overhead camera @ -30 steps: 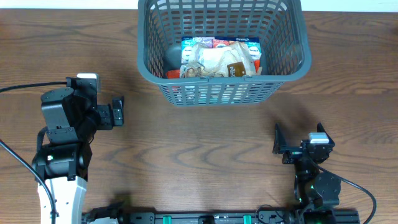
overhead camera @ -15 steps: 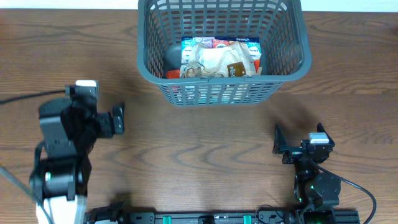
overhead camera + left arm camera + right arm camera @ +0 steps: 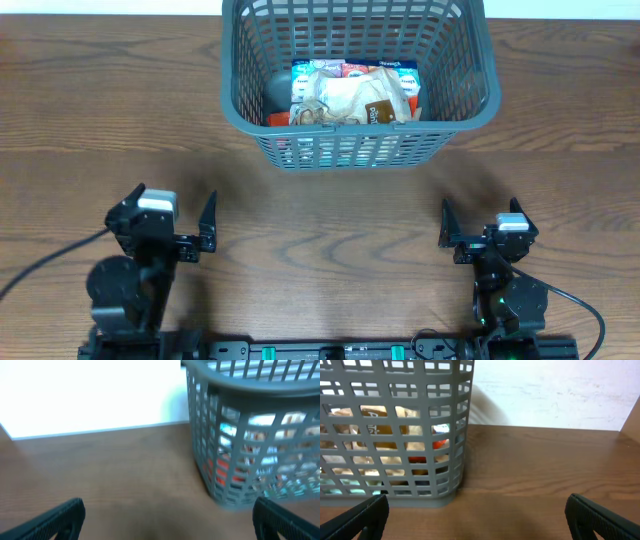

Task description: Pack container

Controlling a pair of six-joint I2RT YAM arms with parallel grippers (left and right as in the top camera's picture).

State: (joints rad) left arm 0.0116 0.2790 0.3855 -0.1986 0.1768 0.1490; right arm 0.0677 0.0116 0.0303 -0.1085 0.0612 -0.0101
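The container (image 3: 232, 100) is a dark grey lattice basket at the far middle of the table, with several snack packets (image 3: 355, 95) inside. It also shows in the left wrist view (image 3: 235, 455) and the right wrist view (image 3: 445, 435). My left gripper (image 3: 168, 215) is open and empty near the front left, well short of the basket. My right gripper (image 3: 482, 222) is open and empty near the front right. Between each pair of fingers only bare wood shows (image 3: 167, 520) (image 3: 477, 520).
The brown wooden table (image 3: 330, 230) stretches between the basket and both grippers. A white wall (image 3: 555, 395) stands behind the table's far edge.
My left arm has pulled back toward the front edge and turned to face the basket, its fingers open. The right arm has not moved.
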